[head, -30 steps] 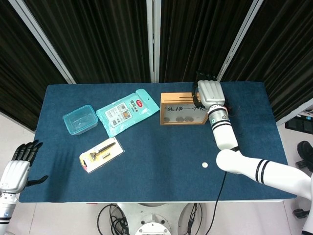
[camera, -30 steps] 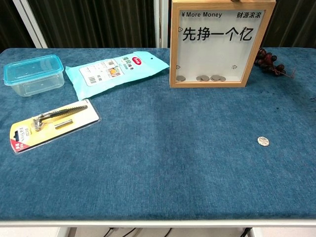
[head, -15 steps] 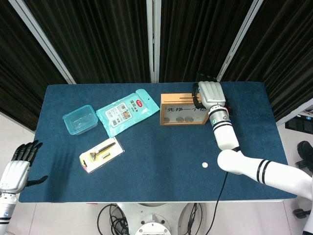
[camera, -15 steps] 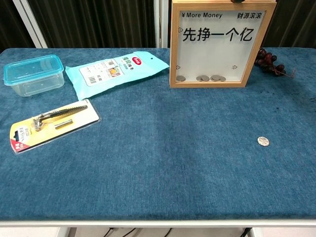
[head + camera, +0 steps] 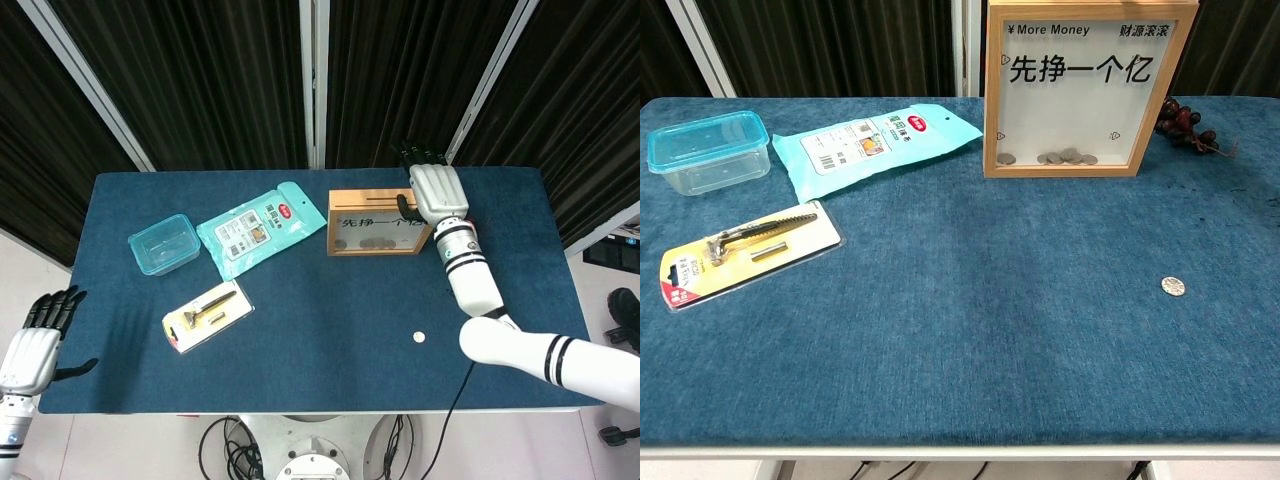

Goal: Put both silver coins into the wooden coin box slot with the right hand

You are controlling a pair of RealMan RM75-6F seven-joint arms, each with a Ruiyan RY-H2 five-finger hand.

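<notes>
1. Since a second ago my right hand [image 5: 437, 190] has risen slightly at the far right corner of the upright wooden coin box [image 5: 374, 222]; the coins behind its clear front now form a slightly taller pile.
2. Nearest item: one small round silver coin [image 5: 1173, 286] lying flat on the blue cloth-covered table [image 5: 970, 330], right of centre, well apart from the coin box and touching nothing.
3. My left hand [image 5: 38, 343], white with black fingers, hangs off the near left corner of the table, fingers apart, holding nothing.
4. Yellow-backed blister card holding a metal razor [image 5: 745, 250], flat on the left side of the table, tilted.
5. Clear plastic food container with a teal lid [image 5: 708, 150], near the far left edge.
6. Light-blue soft pack of wet wipes [image 5: 875, 143], lying between the container and the coin box.
7. Coin box in the chest view [image 5: 1087, 88]: light wood frame, transparent front printed "More Money" with Chinese characters, several silver coins [image 5: 1065, 157] heaped at the bottom inside.
8. Bunch of dark red grapes [image 5: 1185, 124], just beside the box's right side.
9. Right hand: back of the hand faces up, fingers reaching past the box top toward the curtain; whether it has hold of anything I cannot tell.
</notes>
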